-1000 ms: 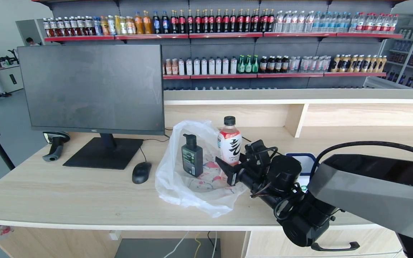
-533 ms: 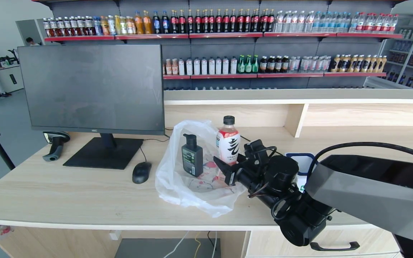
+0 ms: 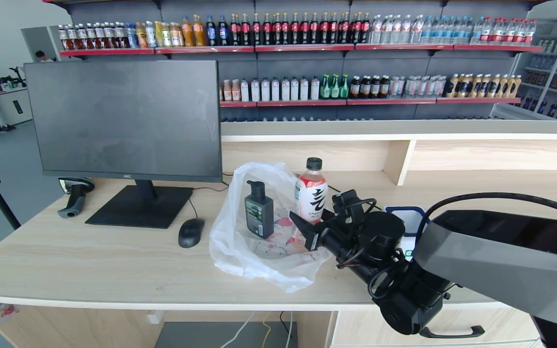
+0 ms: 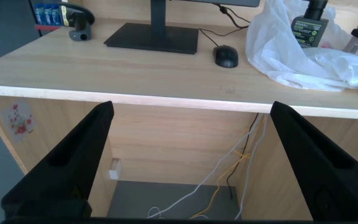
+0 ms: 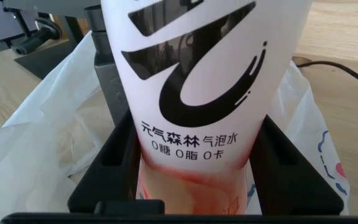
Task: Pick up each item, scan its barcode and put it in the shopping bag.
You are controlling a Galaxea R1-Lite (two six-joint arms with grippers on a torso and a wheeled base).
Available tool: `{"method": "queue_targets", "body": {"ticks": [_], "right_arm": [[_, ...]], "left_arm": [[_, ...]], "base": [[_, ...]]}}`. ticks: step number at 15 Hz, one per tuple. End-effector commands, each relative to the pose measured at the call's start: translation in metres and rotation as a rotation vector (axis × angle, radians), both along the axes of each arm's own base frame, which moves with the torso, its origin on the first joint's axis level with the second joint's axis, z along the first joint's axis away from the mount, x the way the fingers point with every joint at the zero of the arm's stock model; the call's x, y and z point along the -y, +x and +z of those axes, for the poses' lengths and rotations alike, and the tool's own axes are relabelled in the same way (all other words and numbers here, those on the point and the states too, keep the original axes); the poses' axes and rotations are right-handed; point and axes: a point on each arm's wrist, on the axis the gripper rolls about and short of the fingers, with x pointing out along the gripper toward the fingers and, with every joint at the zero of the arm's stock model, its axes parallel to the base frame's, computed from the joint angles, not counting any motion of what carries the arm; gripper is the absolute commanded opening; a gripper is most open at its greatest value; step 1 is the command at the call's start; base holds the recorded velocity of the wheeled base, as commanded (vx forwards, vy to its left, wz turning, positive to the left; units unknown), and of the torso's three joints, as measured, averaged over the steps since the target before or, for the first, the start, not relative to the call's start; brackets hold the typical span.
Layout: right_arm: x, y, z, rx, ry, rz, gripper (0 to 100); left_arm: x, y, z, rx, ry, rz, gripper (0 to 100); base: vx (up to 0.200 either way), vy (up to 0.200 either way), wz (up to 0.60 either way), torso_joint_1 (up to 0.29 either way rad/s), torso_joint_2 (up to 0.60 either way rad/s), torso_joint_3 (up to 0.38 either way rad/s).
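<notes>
Room: store, back wall of red-edged shelving (image 3: 356,47) packed with rows of drink bottles.
Light wood-grain bench (image 3: 90,261) runs across the front, with a raised wooden ledge behind it.
Big black flat monitor (image 3: 124,118), screen dark, stands on its square base on the bench's left half.
Translucent white plastic shopping bag (image 3: 240,256) sits crumpled and open, mid-bench, right of the monitor.
Right gripper (image 3: 313,224) is clamped on the lower body of the clear drink bottle with white label and black cap (image 3: 311,191), near upright at the bag's right side. Can't tell if its base touches the bag.
Left gripper (image 4: 191,162) is spread wide, low, facing the bench's front edge.
Dark green pump bottle (image 3: 259,210) stands upright inside the bag.
Black handheld barcode scanner (image 3: 74,195) sits left of the monitor base.
Black mouse (image 3: 191,232) lies between the base and the bag.
</notes>
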Motion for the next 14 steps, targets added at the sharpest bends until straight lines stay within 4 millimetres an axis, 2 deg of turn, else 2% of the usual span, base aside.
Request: {"method": "queue_targets", "body": {"ticks": [1,7,10,14], "right_arm": [[0.001,-0.0002,-0.0095,-0.027,-0.016,-0.001,0],[0.0006,0.0003,-0.0142,-0.037,-0.022,-0.001,0],[0.0049,-0.0075,-0.009,-0.045,-0.031,-0.001,0],[0.0055,-0.0085,-0.0089,-0.045,-0.036,-0.002,0]], "left_arm": [[0.0,0.0,0.0,0.001,0.0,0.002,100],[0.0001,0.0,0.0,0.001,0.0,0.001,100],[0.0,0.0,0.0,0.001,0.001,0.001,100],[0.0,0.0,0.0,0.001,0.001,-0.001,100]], "base": [[0.0,0.0,0.0,0.0,0.0,0.0],[0.0,0.0,0.0,0.0,0.0,0.0],[0.0,0.0,0.0,0.0,0.0,0.0],[0.0,0.0,0.0,0.0,0.0,0.0]]}}
